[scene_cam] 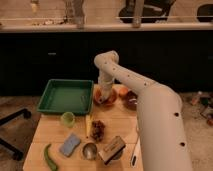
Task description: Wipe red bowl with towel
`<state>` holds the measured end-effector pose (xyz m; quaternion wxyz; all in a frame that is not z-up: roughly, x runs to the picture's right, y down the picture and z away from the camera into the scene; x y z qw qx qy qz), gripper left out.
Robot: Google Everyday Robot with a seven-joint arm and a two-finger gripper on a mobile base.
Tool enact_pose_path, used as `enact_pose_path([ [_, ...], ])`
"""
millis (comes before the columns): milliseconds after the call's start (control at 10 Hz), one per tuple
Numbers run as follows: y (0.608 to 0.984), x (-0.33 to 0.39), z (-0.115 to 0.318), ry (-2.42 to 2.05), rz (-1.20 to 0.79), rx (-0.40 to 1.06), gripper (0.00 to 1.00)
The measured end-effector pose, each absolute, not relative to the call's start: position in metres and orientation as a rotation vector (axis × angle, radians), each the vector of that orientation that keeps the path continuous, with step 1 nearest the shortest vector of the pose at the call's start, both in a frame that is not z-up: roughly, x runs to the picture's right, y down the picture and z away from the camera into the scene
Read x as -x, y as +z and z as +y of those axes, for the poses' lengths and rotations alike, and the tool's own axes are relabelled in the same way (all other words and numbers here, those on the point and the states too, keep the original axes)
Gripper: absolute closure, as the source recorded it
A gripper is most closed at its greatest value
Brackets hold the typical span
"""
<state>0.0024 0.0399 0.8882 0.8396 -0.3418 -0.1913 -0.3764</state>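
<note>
Reaching from the right foreground up and over to the far middle of the table [50, 134], bent sharply at the elbow, wrist pointed straight down. Gripper [105, 93] lowered into the red bowl [105, 97], presumably to press the towel against the inside; towel itself hidden, jaw state impossible to tell. Just left, green tray [65, 96]; just right, dark bowl [131, 100]. Nearer, green cup [67, 119] and blue-grey sponge [70, 145].

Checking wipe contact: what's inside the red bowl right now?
The gripper reaches down into the red bowl at the table's far edge, beside the green tray. Only the bowl's orange rim shows; the arm covers the inside, so the towel can't be seen.
</note>
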Motion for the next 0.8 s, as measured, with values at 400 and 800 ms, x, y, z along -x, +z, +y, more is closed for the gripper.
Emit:
enact_pose_path([
  [400,0.864,0.025,0.027,-0.83,-0.452,0.68,1.0],
  [800,0.859,0.021,0.031,-0.813,-0.468,0.683,1.0],
])
